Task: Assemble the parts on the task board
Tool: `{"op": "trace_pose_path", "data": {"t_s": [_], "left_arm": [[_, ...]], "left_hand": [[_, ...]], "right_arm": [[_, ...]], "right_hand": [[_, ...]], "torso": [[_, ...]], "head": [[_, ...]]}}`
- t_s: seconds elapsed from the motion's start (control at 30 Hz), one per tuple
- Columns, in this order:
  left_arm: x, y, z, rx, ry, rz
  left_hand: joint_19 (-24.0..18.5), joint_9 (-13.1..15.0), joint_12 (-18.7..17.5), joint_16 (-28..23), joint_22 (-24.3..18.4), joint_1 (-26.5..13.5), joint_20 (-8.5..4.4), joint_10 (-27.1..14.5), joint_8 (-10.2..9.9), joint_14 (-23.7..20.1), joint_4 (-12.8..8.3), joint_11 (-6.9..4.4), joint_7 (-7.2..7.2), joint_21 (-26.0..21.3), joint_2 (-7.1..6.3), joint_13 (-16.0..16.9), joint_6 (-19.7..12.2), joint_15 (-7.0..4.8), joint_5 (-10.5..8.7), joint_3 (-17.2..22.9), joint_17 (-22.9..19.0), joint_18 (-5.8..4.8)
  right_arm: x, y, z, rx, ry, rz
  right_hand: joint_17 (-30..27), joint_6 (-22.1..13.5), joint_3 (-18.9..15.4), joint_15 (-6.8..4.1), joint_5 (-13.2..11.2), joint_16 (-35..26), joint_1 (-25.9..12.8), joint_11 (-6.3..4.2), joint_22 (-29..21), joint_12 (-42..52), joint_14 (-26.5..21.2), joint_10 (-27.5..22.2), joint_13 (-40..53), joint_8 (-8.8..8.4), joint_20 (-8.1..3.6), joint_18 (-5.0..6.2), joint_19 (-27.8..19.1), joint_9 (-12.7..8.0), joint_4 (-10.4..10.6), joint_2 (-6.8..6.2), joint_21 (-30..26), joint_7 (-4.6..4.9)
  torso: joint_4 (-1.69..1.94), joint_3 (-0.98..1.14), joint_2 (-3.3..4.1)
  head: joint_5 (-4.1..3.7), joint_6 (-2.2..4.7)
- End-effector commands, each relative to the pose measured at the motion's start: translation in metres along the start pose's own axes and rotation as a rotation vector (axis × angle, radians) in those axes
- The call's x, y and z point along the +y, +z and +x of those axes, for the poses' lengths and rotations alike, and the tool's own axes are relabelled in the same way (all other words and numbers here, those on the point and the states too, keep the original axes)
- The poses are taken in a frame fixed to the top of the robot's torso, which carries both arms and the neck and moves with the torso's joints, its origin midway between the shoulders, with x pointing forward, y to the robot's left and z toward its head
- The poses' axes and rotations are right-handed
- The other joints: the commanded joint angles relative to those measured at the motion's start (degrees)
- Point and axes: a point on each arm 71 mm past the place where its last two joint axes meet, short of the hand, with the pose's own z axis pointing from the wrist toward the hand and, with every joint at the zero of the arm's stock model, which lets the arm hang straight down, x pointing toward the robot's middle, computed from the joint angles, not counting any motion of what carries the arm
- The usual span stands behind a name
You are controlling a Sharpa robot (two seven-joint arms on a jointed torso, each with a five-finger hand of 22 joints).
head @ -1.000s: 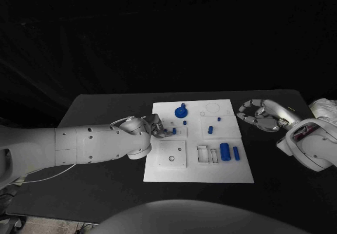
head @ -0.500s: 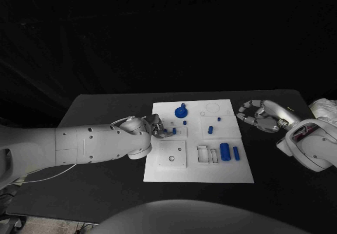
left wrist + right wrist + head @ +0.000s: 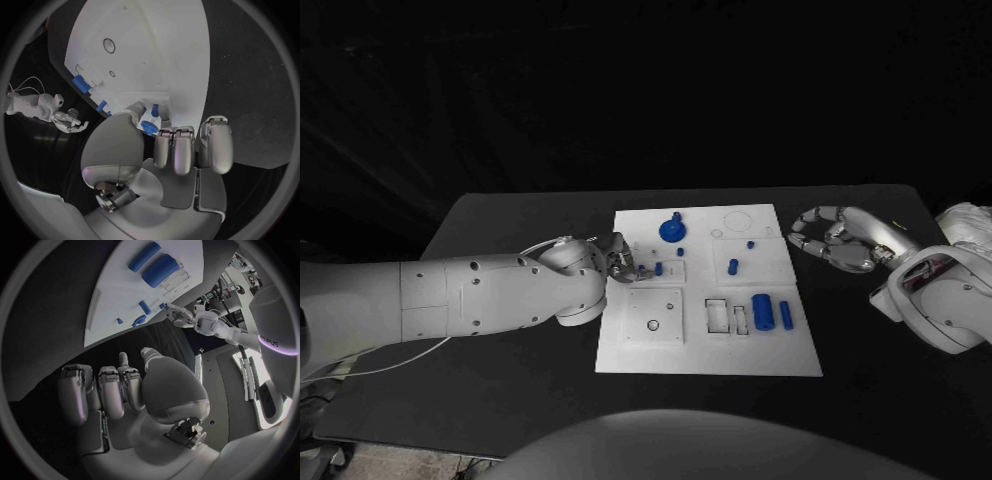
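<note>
Left hand (image 3: pixel 625 264) at the task board (image 3: pixel 711 350) left edge, mid-desk, fingers (image 3: pixel 152 111) pinching a small blue part (image 3: pixel 149 125), probably to seat it. Right hand (image 3: pixel 831 240) idle off the board's right edge, empty, fingers loosely curled.

You see a black tabletop (image 3: pixel 516 215) beneath everything, backed by a dark curtain (image 3: pixel 646 90) hanging behind its far edge. A thin white cable (image 3: pixel 387 362) trails across its near left part.
</note>
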Motion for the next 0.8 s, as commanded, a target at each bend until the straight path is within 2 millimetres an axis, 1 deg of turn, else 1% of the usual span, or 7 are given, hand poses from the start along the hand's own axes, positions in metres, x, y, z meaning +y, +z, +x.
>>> {"op": "trace_pose_path", "data": {"t_s": [0.03,0.4,0.6,0.67,0.7,0.77,0.8], "left_arm": [[-0.003,-0.005,-0.008,0.012,0.024,0.025],[-0.01,-0.028,-0.066,0.102,0.031,0.057],[-0.02,-0.036,-0.104,0.213,-0.036,0.119],[-0.027,-0.034,-0.116,0.227,-0.078,0.16],[-0.03,-0.033,-0.12,0.228,-0.093,0.188],[-0.037,-0.029,-0.125,0.216,-0.107,0.232],[-0.041,-0.027,-0.127,0.203,-0.106,0.263]], "left_hand": [[1.8,0.1,-0.2,0.1,12.5,-0.3,-0.21,6.2,-0.3,6.0,0.0,-0.1,0.31,-0.2,-0.7,15.1,-1.9,-0.32,-0.71,-0.6,15.1,-0.72],[1.5,-0.2,-0.2,0.1,12.3,0.6,0.4,6.2,-1.0,6.0,0.0,0.73,1.15,-0.8,-1.46,15.1,-4.4,0.42,-4.75,-2.2,15.1,-0.63],[1.1,-2.9,-0.2,0.1,12.3,4.0,0.81,6.2,-2.1,6.0,0.0,0.86,1.08,-1.1,-0.34,15.1,-1.7,0.77,-6.13,-3.9,15.1,-0.54],[0.7,-5.1,-0.5,0.1,12.1,6.3,0.82,5.9,-3.7,6.0,-0.1,0.84,1.21,-1.7,1.03,14.8,-1.0,0.85,-5.12,-4.0,15.1,-0.4],[0.0,-7.5,-2.2,0.1,11.8,9.6,0.79,4.4,-5.9,6.0,-0.4,0.93,1.69,-2.6,1.82,13.6,-1.0,1.16,-3.49,-3.3,15.1,-0.17],[-1.3,-13.7,-9.2,-1.7,11.3,15.4,1.32,-2.0,-11.5,4.7,-1.3,2.15,2.83,-4.1,2.29,8.4,-1.3,2.43,-1.65,-1.5,13.9,0.1],[-2.0,-15.5,-16.5,-8.4,11.0,17.9,1.62,-8.2,-13.5,0.0,-2.1,2.58,3.18,-5.2,2.33,3.1,-2.6,1.96,-0.75,-0.5,9.6,0.3]], "right_arm": [[0.001,0.0,0.0,-0.009,-0.008,-0.008],[0.001,-0.001,-0.002,-0.027,-0.01,-0.011],[0.001,-0.002,-0.003,-0.037,-0.01,-0.014],[0.001,-0.002,-0.004,-0.039,-0.01,-0.018],[0.002,-0.002,-0.004,-0.041,-0.01,-0.02],[0.003,-0.002,-0.004,-0.043,-0.01,-0.026],[0.003,-0.001,-0.004,-0.044,-0.01,-0.031]], "right_hand": [[15.1,-0.4,0.0,0.33,0.2,0.2,0.5,0.51,12.6,0.2,5.9,6.0,15.1,0.23,0.55,1.1,0.5,0.1,-0.4,-0.09,-0.2,-0.02],[15.1,-0.3,-0.1,0.34,0.3,0.2,0.5,0.54,12.6,0.2,5.9,6.0,15.1,0.36,0.56,1.07,0.6,0.1,-0.4,-0.14,-0.1,-0.01],[15.1,-0.2,-0.1,0.35,0.3,0.2,0.5,0.56,12.7,0.2,5.9,6.0,15.1,0.5,0.57,1.02,0.7,0.2,-0.4,-0.17,0.1,0.0],[15.1,-0.2,-0.1,0.36,0.3,0.2,0.5,0.56,12.7,0.2,5.9,6.0,15.1,0.57,0.57,0.99,0.8,0.2,-0.4,-0.17,0.2,0.0],[15.1,-0.1,-0.1,0.36,0.3,0.2,0.5,0.56,12.7,0.2,5.9,6.0,15.1,0.62,0.57,0.98,0.8,0.2,-0.4,-0.17,0.2,-0.01],[15.1,-0.1,-0.1,0.37,0.3,0.2,0.6,0.56,12.8,0.2,5.9,6.0,15.1,0.69,0.58,0.94,0.9,0.2,-0.3,-0.17,0.3,-0.01],[15.1,-0.1,-0.1,0.37,0.3,0.2,0.6,0.56,12.8,0.2,5.9,6.0,15.1,0.69,0.58,0.94,0.9,0.2,-0.3,-0.17,0.3,-0.01]], "torso": [[-0.06,-0.03,0.0],[0.02,-0.01,0.01],[0.0,-0.01,-0.09],[-0.02,-0.05,-0.12],[-0.03,-0.06,-0.1],[-0.04,-0.07,-0.15],[-0.06,-0.06,-0.1]], "head": [[-0.21,0.0],[-0.45,0.0],[-0.5,0.0],[-0.5,0.0],[-0.51,0.0],[-0.46,0.0],[-0.44,0.0]]}}
